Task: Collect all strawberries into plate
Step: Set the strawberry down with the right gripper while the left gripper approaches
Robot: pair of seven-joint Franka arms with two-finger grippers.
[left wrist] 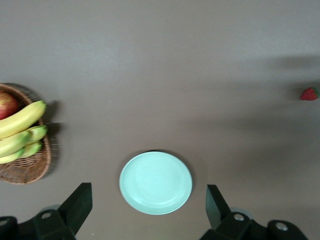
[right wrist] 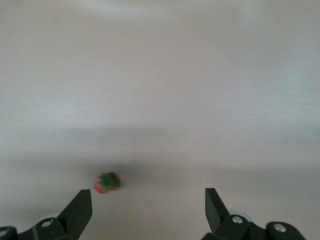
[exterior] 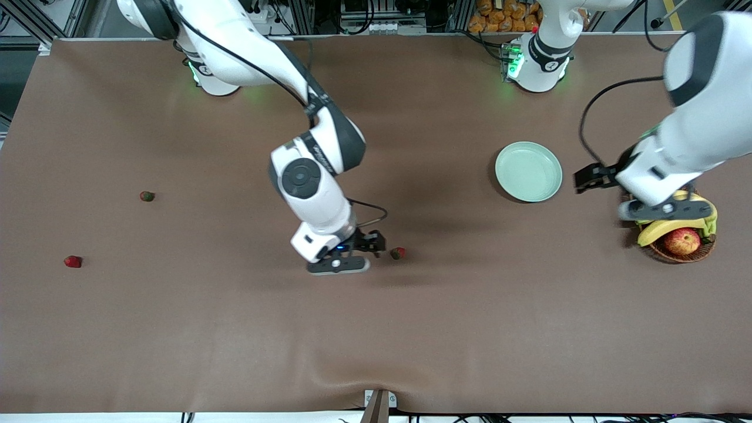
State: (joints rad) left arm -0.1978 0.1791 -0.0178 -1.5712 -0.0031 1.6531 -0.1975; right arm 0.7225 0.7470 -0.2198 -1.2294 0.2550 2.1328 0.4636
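The right gripper (exterior: 376, 244), jaws spread, hangs beside a tiny red, green-capped strawberry (exterior: 398, 253); the left gripper (exterior: 587, 176), spread too, moves near the empty mint plate (exterior: 528, 171).

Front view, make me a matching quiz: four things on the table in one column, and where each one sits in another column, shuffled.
Things:
1. plate
2. apple
3. right hand
4. left hand

Places:
A. in the wicker basket, under the bananas
B. open, beside the rightmost strawberry
C. bare, between the two arms
D. open, near the plate's rim at the basket end

Pairs: 1-C, 2-A, 3-B, 4-D
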